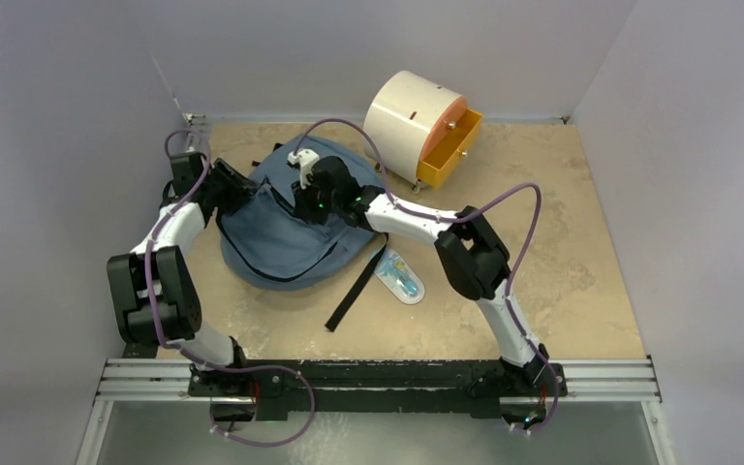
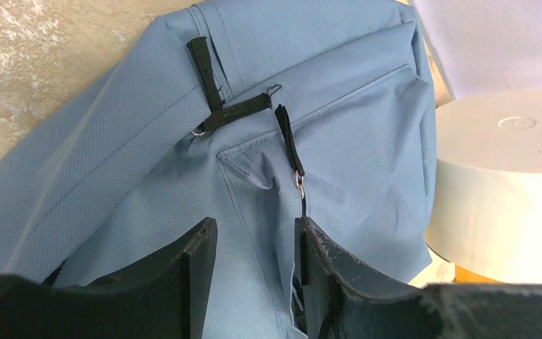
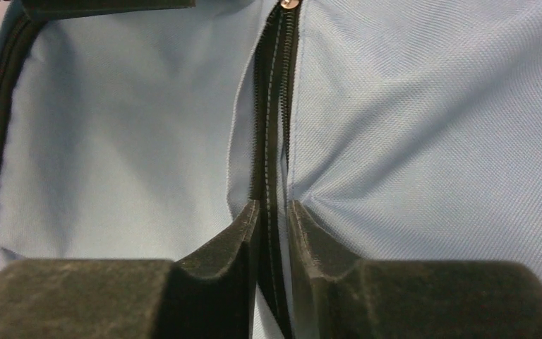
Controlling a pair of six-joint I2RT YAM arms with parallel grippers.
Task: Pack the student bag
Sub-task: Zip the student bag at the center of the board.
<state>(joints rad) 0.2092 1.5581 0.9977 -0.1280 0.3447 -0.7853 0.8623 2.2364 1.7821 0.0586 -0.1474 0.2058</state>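
The slate-blue student bag (image 1: pixel 281 228) lies on the table at centre left, with a black strap (image 1: pixel 356 288) trailing toward the front. My left gripper (image 1: pixel 237 189) is at the bag's left edge. In the left wrist view the left gripper (image 2: pixel 254 226) has its jaws a finger-width apart with a fold of bag fabric (image 2: pixel 113 176) filling the gap, below a zipper pull (image 2: pixel 300 182). My right gripper (image 1: pixel 315 197) is on the bag's upper part. In the right wrist view the right gripper (image 3: pixel 274 206) is slightly open around the black zipper edge (image 3: pixel 272 106) of the bag (image 3: pixel 430 127).
A cream cylindrical cabinet (image 1: pixel 412 116) with an open orange drawer (image 1: pixel 450 150) stands at the back, right of the bag; it also shows in the left wrist view (image 2: pixel 508 183). A clear packet with blue contents (image 1: pixel 399 276) lies on the table right of the strap.
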